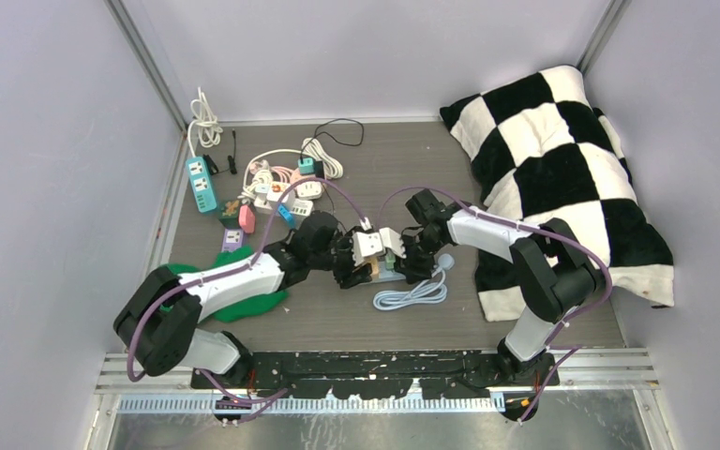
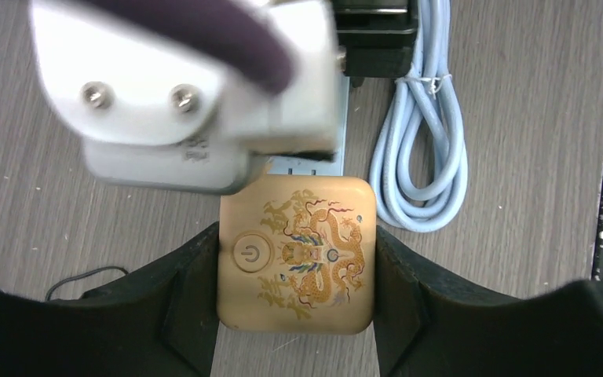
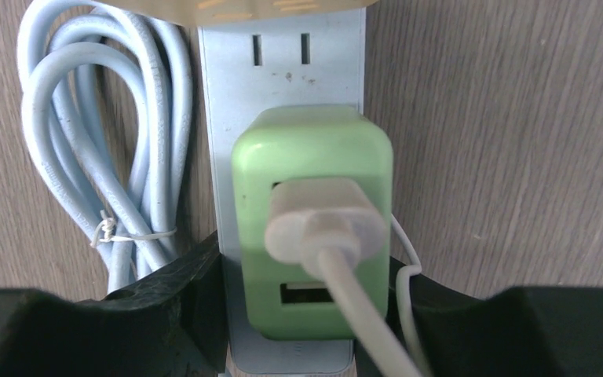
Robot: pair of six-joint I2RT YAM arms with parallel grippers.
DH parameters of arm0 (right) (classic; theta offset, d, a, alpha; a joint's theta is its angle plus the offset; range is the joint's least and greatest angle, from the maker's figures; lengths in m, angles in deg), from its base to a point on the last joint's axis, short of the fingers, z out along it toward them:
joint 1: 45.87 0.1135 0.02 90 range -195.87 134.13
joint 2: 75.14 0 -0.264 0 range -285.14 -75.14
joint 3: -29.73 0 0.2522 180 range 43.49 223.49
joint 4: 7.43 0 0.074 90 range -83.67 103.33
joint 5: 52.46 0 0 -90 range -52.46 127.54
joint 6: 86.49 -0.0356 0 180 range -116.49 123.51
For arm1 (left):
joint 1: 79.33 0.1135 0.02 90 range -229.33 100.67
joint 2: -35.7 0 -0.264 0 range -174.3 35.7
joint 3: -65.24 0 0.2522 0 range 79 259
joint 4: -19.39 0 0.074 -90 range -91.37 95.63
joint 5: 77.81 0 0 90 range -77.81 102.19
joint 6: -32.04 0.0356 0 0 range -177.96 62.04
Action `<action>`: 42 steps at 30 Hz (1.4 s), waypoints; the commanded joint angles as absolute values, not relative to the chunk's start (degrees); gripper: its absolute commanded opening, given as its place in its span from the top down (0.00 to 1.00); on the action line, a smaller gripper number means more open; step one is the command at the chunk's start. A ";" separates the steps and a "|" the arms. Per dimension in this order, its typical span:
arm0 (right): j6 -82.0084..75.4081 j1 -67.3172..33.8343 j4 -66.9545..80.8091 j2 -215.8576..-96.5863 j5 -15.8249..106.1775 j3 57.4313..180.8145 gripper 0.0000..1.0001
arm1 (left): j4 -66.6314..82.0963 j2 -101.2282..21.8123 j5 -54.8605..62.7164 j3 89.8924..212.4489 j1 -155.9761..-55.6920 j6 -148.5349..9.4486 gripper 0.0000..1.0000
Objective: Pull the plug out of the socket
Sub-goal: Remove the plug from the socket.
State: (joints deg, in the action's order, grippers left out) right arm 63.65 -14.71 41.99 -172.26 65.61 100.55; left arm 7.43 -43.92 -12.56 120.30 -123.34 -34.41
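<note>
Clamping a glossy tan block [image 2: 298, 236] between its matte black fingers [image 2: 180, 298], the left gripper [image 2: 297, 267] is closed on the block's two sides; the block is square with rounded corners, printed with a gold dragon and a power symbol, and sits at the end of a flat, pale blue-grey power strip [image 3: 283, 78]. Further along that strip stands the green plug [image 3: 312, 149], a smooth, boxy adapter with soft edges, seated in the strip at mid-frame in the right wrist view. The right gripper [image 3: 306, 265] straddles the plug's lower half, its jaws narrowed until they press the strip's flanks. A white USB connector [image 3: 326, 224] juts from the plug's face and covers part of it, with its cord running to the bottom edge. Beside the strip lies a coiled pale blue cable [image 3: 102, 149], bound with a thin tie, on the wood-grain table [image 3: 518, 157]. A blurred white housing [image 2: 188, 94] with two screw heads fills the upper left of the left wrist view. At the upper right of the overhead view is a soft black-and-white checkered cushion [image 1: 562, 159]; at the upper left, a clutter of other strips and adapters [image 1: 262, 192].
</note>
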 commanded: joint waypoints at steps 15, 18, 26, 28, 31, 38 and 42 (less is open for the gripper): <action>60.10 -14.17 40.28 -170.69 64.14 101.24 0.99 | 3.47 -41.21 -13.64 121.68 -123.29 -26.72 1.00; 60.03 -14.18 40.22 -170.78 63.86 101.17 0.99 | 8.45 -39.42 -16.70 119.72 -122.07 -32.03 1.00; 59.77 -14.11 40.09 -170.96 63.55 101.23 0.99 | 42.27 -43.58 -31.97 112.48 -114.94 -62.82 1.00; 59.72 -14.10 40.02 -170.92 63.38 101.15 0.99 | 41.00 -44.07 -30.19 113.10 -115.40 -62.68 1.00; 59.68 -14.11 39.83 -170.80 63.23 100.89 0.99 | 22.73 -40.14 -14.42 115.92 -121.93 -43.06 1.00; 59.49 -14.10 39.64 -170.86 62.98 100.88 0.99 | 16.68 -37.31 -15.46 116.74 -121.90 -41.54 1.00; 59.50 -14.06 39.59 -170.88 62.79 100.88 0.99 | 30.41 -39.86 -27.56 114.22 -116.42 -57.18 1.00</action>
State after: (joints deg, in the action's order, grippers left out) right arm 63.24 -13.53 41.49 -172.24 65.46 100.15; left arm 16.04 -40.09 -16.96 115.03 -120.28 -43.18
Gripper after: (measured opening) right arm 0.527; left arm 0.600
